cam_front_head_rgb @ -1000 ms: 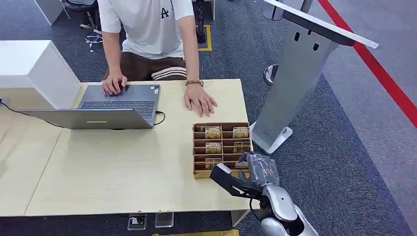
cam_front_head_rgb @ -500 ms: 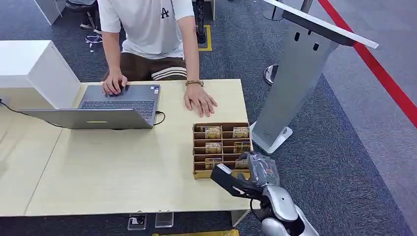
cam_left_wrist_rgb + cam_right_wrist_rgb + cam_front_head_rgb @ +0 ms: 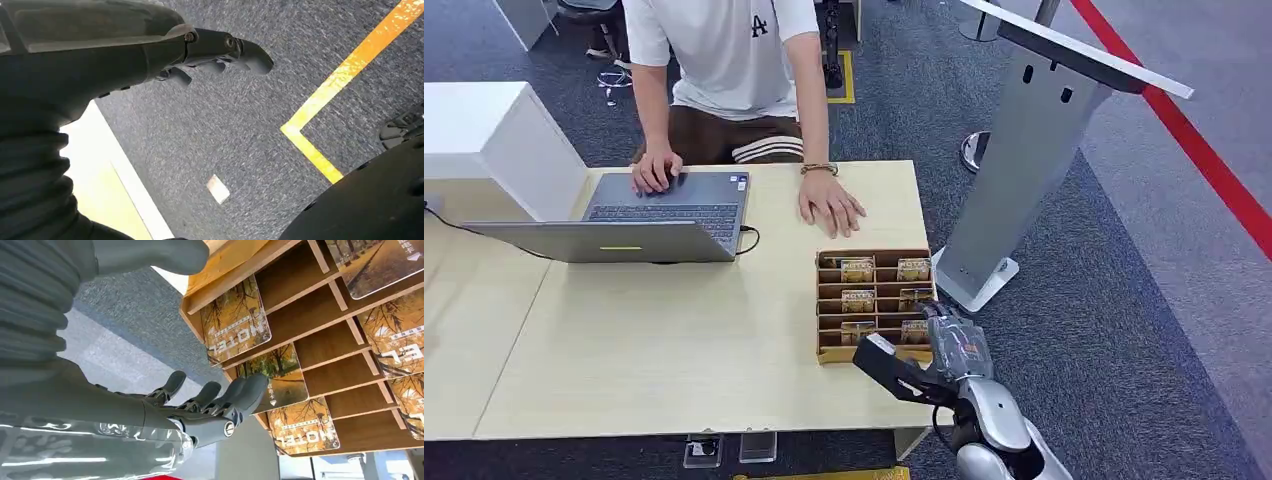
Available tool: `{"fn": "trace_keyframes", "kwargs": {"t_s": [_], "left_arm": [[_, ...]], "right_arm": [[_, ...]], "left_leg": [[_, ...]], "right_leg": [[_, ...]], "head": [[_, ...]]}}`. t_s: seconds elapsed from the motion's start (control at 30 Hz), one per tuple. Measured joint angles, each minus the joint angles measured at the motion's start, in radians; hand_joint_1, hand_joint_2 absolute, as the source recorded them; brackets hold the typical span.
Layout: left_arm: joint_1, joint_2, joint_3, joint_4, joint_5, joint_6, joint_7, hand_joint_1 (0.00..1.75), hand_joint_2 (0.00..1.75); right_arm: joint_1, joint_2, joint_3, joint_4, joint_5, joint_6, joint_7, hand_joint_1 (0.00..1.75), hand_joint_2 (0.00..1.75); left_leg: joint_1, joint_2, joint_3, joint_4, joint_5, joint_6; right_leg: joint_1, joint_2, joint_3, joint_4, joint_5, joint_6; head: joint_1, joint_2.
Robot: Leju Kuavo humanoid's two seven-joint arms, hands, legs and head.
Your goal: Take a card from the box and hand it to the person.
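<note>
Card: a glossy rectangular card printed with autumn trees and the word HOTEL (image 3: pixel 236 320) stands in the near right-hand slot of the box, its top edge leaning out toward the robot.
Box: a brown wooden box of slotted rows in two columns (image 3: pixel 829 300) sits at the worktop's right front corner; several slots hold matching cards.
Right hand: the silver-and-grey right hand (image 3: pixel 936 345) hovers at the box's near right corner, fingers (image 3: pixel 235 395) spread and extended, gripping nothing; their tips lie just beside the lower cards in the right wrist view, and I cannot tell whether they touch.
Key relation: the card lies ahead of the fingertips, its long axis across the slot; the right hand is by far the nearer.
Left hand: the dark left hand (image 3: pixel 215 50) hangs over grey carpet, fingers loosely apart, holding nothing.
Person: the person's open hand (image 3: pixel 829 208) rests flat on the worktop just beyond the box's far edge.
Room: the pale wooden worktop (image 3: pixel 654 340) is bare left of the box; the grey laptop (image 3: pixel 639 222) lies well left; the worktop edge runs close along the box's right side.
</note>
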Motion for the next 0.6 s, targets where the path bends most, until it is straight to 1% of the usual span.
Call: {"fn": "trace_keyframes", "kwargs": {"t_s": [0.07, 0.1, 0.13, 0.2, 0.23, 0.27, 0.33, 0.4, 0.53, 0.57, 0.6], "left_arm": [[0.0, 0.0, 0.0, 0.0, 0.0, 0.0, 0.0, 0.0, 1.75], [0.0, 0.0, 0.0, 0.0, 0.0, 0.0, 0.0, 0.0, 1.75], [0.0, 0.0, 0.0, 0.0, 0.0, 0.0, 0.0, 0.0, 1.75], [0.0, 0.0, -0.001, 0.0, -0.002, 0.0, 0.0, 0.0, 1.75], [0.0, 0.0, -0.001, 0.0, -0.003, 0.0, 0.0, 0.0, 1.75], [0.0, 0.0, -0.001, 0.0, -0.003, 0.0, 0.0, 0.0, 1.75], [-0.001, 0.0, -0.001, 0.0, -0.003, 0.0, 0.0, 0.0, 1.75], [-0.001, 0.0, -0.001, 0.0, -0.003, 0.0, 0.0, 0.0, 1.75], [-0.001, 0.0, -0.002, 0.0, -0.005, -0.001, 0.0, 0.0, 1.75], [-0.001, 0.0, -0.002, 0.0, -0.005, -0.001, 0.0, 0.0, 1.75], [-0.001, 0.0, -0.003, 0.0, -0.005, -0.001, 0.0, 0.0, 1.75]], "right_arm": [[0.0, 0.0, 0.0, 0.0, -0.001, -0.001, 0.0, 0.54, 1.75], [0.0, 0.0, 0.0, 0.0, -0.001, -0.002, 0.0, 0.59, 1.75], [0.0, 0.0, 0.0, 0.0, -0.002, -0.002, 0.0, 0.59, 1.75], [0.0, 0.0, 0.0, 0.001, -0.003, -0.002, -0.001, 0.68, 1.75], [0.0, 0.0, 0.0, 0.001, -0.004, -0.003, -0.001, 0.68, 1.75], [0.0, 0.0, 0.0, 0.001, -0.007, -0.004, -0.001, 0.65, 1.75], [0.0, 0.0, 0.0, 0.002, -0.013, -0.004, -0.002, 0.73, 1.75], [-0.001, 0.0, 0.0, 0.003, -0.014, -0.005, -0.005, 0.79, 1.75], [-0.001, 0.0, 0.0, 0.003, -0.017, -0.006, -0.009, 0.82, 1.75], [-0.001, 0.0, 0.0, 0.003, -0.017, -0.006, -0.01, 0.86, 1.75], [-0.001, 0.0, 0.0, 0.003, -0.017, -0.006, -0.01, 0.82, 1.75]], "left_leg": [[0.0, 0.0, 0.0, 0.0, 0.0, 0.0], [0.0, 0.0, 0.0, 0.0, 0.0, 0.0], [0.0, 0.0, 0.0, 0.0, 0.0, 0.0], [0.0, 0.0, 0.0, 0.0, 0.0, 0.0], [0.0, 0.0, 0.0, 0.0, 0.0, 0.0], [0.0, 0.0, 0.0, 0.0, 0.0, 0.0], [0.0, 0.0, 0.0, 0.0, 0.0, 0.0], [0.0, 0.0, 0.0, 0.0, 0.0, 0.0], [0.0, 0.0, 0.0, 0.0, 0.0, 0.0], [0.0, 0.0, 0.0, 0.0, 0.0, 0.0], [0.0, 0.0, 0.0, 0.0, 0.0, 0.0]], "right_leg": [[0.0, 0.0, 0.0, 0.0, 0.0, 0.0], [0.0, 0.0, 0.0, 0.0, 0.0, 0.0], [0.0, 0.0, 0.0, 0.0, 0.0, 0.0], [0.0, 0.0, 0.0, 0.0, 0.0, 0.0], [0.0, 0.0, 0.0, 0.0, 0.0, 0.0], [0.0, 0.0, 0.0, 0.0, 0.0, 0.0], [0.0, 0.0, 0.0, 0.0, 0.0, 0.0], [0.0, 0.0, 0.0, 0.0, 0.0, 0.0], [0.0, 0.0, 0.0, 0.0, 0.0, 0.0], [0.0, 0.0, 0.0, 0.0, 0.0, 0.0], [0.0, 0.0, 0.0, 0.0, 0.0, 0.0]], "head": [[0.0, 0.0], [0.0, 0.0], [0.0, 0.0], [0.0, 0.0], [0.0, 0.0], [0.0, 0.0], [0.0, 0.0], [0.0, 0.0], [0.0, 0.0], [0.0, 0.0], [0.001, 0.0]]}}
